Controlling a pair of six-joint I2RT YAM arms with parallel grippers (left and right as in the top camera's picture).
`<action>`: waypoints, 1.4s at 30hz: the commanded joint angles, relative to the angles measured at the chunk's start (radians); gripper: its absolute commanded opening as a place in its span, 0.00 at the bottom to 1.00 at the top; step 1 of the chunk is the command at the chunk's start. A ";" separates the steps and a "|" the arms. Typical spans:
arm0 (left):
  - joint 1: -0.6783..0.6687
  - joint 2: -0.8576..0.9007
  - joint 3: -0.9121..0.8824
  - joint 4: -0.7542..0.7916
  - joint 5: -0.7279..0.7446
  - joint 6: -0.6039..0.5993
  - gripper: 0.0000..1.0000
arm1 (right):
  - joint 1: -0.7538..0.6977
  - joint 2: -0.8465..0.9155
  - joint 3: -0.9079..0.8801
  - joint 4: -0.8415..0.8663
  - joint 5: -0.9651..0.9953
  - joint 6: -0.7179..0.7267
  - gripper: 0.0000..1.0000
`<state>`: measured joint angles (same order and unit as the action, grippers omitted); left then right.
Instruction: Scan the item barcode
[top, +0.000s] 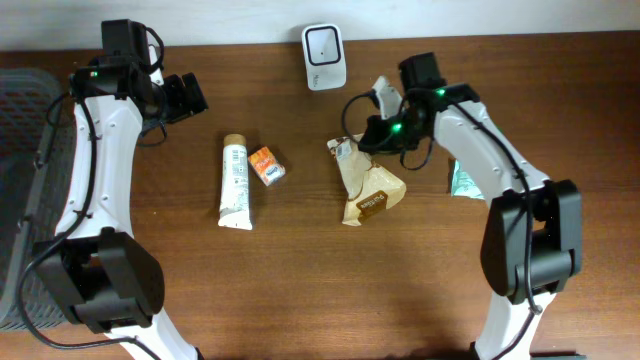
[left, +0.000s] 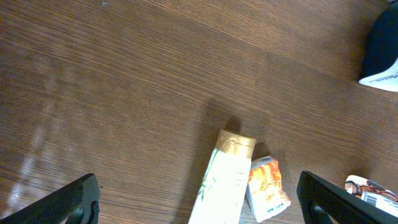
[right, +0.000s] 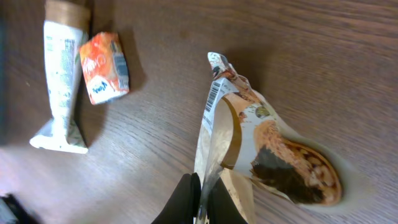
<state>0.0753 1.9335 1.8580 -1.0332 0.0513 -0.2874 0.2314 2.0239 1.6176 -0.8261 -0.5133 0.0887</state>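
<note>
desk (top: 300, 290) w/ snack pouch (top: 372, 190) just right of center, its edge pinched tight in right fingers (right: 186, 199), tube (top: 236, 185) at its 9 o'clock, scanner (top: 324, 43) at desk's 12, lil orange box (top: 267, 165) btw tube & pouch, left fingers (left: 68, 199) spread wide & empty at 10.

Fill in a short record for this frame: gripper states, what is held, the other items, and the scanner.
left gripper: open, empty, above the table
right gripper: shut on the edge of the brown pouch
barcode: visible on the pouch's white strip in the right wrist view
scanner: white, at the far edge, apart from the pouch
other items: white tube and orange carton beside each other, on the left arm's side of the pouch
</note>
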 joint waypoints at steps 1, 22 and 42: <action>0.002 -0.019 0.009 -0.002 -0.007 0.005 0.99 | 0.059 -0.035 0.015 -0.001 0.110 -0.048 0.04; 0.002 -0.019 0.009 -0.002 -0.007 0.005 0.99 | 0.094 0.233 0.009 -0.071 -0.154 -0.002 0.04; 0.002 -0.019 0.009 -0.002 -0.008 0.005 0.99 | -0.108 0.119 0.037 -0.243 -0.848 -0.290 0.04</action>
<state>0.0753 1.9335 1.8580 -1.0328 0.0513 -0.2874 0.1230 2.1998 1.6264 -1.0672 -1.3453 -0.2119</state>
